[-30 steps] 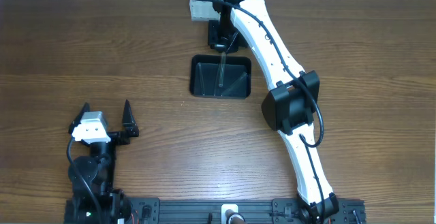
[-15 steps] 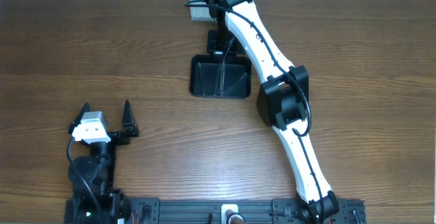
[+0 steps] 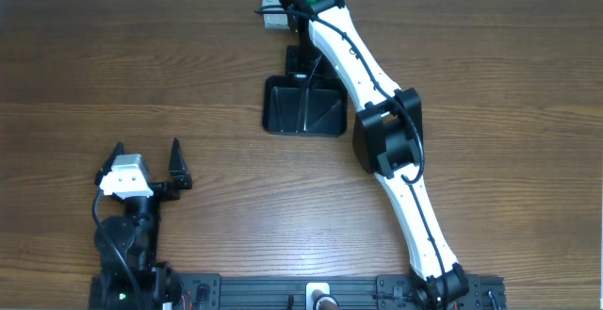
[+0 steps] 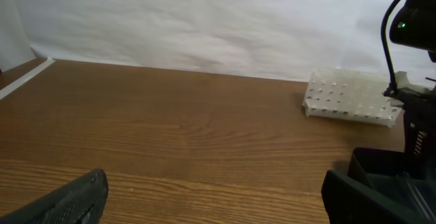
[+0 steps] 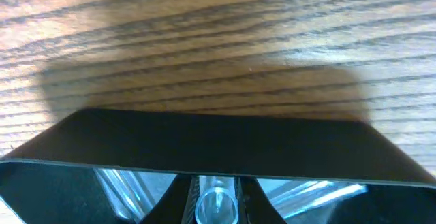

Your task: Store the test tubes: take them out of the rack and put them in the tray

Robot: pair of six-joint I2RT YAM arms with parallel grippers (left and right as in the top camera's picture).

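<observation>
The black tray (image 3: 283,122) lies at the table's upper middle, with clear test tubes (image 5: 116,183) lying inside. My right gripper (image 3: 302,67) hangs at the tray's far rim (image 5: 204,139), shut on a test tube (image 5: 214,205) that points down into the tray (image 3: 304,103). Just beyond the tray stands the white rack (image 3: 272,17), partly hidden by the right arm; it also appears as a pale perforated block (image 4: 351,96). My left gripper (image 3: 149,164) rests open and holds nothing at the lower left, far from the tray.
Bare wooden table surrounds the tray on all sides. A white wall (image 4: 204,26) rises behind the table's far edge. The right arm (image 3: 386,140) stretches diagonally across the table's right half.
The right arm has folded in toward the rack and its gripper has sunk toward the tray with the tube. The left arm has not moved.
</observation>
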